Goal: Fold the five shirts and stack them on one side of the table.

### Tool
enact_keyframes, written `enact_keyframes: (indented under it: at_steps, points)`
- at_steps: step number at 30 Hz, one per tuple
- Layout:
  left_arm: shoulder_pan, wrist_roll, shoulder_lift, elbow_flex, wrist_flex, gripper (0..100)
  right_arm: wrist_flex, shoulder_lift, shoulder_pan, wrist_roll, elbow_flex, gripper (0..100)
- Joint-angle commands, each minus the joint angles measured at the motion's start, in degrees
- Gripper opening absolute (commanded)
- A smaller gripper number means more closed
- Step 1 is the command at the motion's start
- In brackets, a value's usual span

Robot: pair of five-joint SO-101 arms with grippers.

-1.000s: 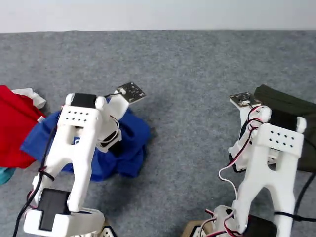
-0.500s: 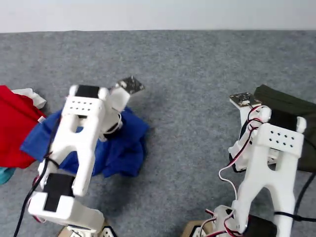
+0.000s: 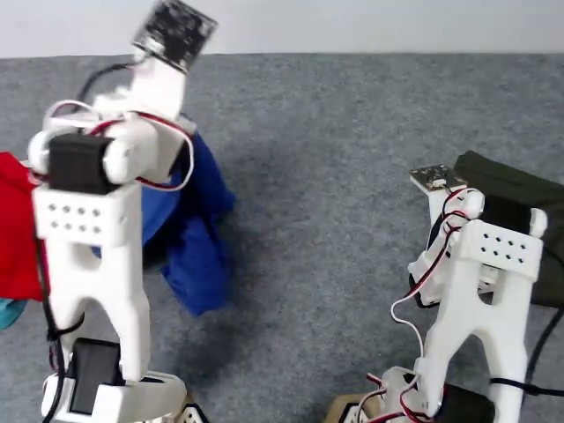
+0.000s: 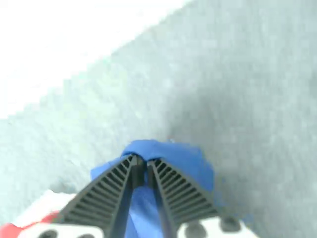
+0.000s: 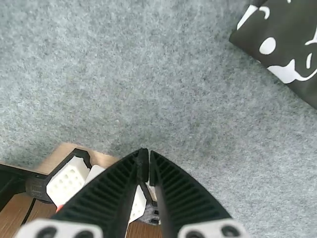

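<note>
With the left arm [image 3: 88, 220] raised over the left side of the bench [image 3: 352, 150], the left gripper [image 4: 141, 167] is clenched on a bunch of the blue shirt [image 4: 181, 158]. Shirt hangs from the pinch and drapes down just right of the arm, its tail pointing near. Can't tell how much of it rests on the bench. Red shirt [image 3: 13, 238] lies at the left edge, partly behind the arm, with a teal scrap [image 3: 7, 311] on its near side. Right arm [image 3: 485, 282] sits near right. The right gripper [image 5: 144, 161] is clenched on nothing, tips over bare bench by the near edge. Dark shirt [image 5: 290, 44] with white print lies at the right edge beside that arm, well apart from the blue one.
</note>
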Motion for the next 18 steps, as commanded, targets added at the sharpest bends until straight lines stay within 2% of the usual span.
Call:
enact_keyframes:
  at_steps: [1,7,11,14,18]
  points:
    - [0.0,0.9,-3.3,-9.6,-0.1,0,1.3,-1.5,-0.4,-0.4,-0.4,0.9]
    - [1.6,1.2,-2.8,-22.3,-0.5,0,0.5,-1.5,-0.5,-0.4,-0.4,0.9]
    - [6.2,1.3,-3.0,-23.5,-6.2,0,-1.1,-1.4,-0.5,-0.4,-0.4,0.9]
    - [6.5,1.3,-3.1,-23.5,-8.7,0,-1.3,-1.4,-0.5,-0.4,-0.4,0.9]
    - [4.2,1.1,-2.8,-21.2,-3.5,0,-1.1,-1.4,-0.5,-0.4,-0.4,0.9]
